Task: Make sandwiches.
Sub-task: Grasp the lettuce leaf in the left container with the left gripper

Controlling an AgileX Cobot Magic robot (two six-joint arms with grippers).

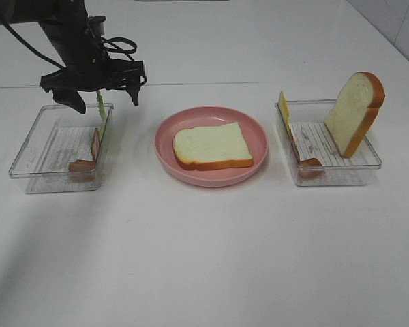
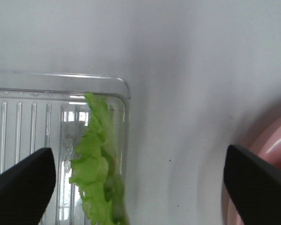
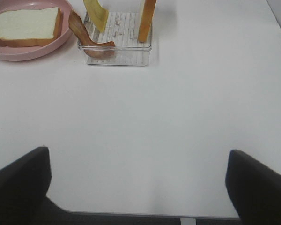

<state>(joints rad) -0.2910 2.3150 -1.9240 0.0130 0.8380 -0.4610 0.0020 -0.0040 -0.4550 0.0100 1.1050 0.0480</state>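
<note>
Lettuce pick lined up, nothing gripped yet.
The left black pincer [image 1: 107, 101] hangs wide open and empty, jaws straddling the green toy lettuce leaf [image 2: 96, 168]. The leaf leans upright against the clear plastic left tray [image 1: 27, 160] wall, so its edge is pinchable. A pale square bread slice [image 1: 211, 144] lies flat on the round pink plate [image 1: 160, 143] as base. The right pincer [image 3: 138, 187] is wide open and empty over the white table [image 3: 178, 117].

Bright even light, soft shadows, slight blur.

— Lettuce [image 2: 96, 159]?
— Green, ruffled, on edge under the left tool [image 1: 106, 103], bacon strip [image 1: 85, 163] beside.
— Bread?
— Pale flat slice [image 1: 211, 144] nearby; upright slice [image 1: 354, 112] well apart, with yellow cheese slice [image 1: 284, 109], second bacon strip [image 1: 307, 160].
</note>
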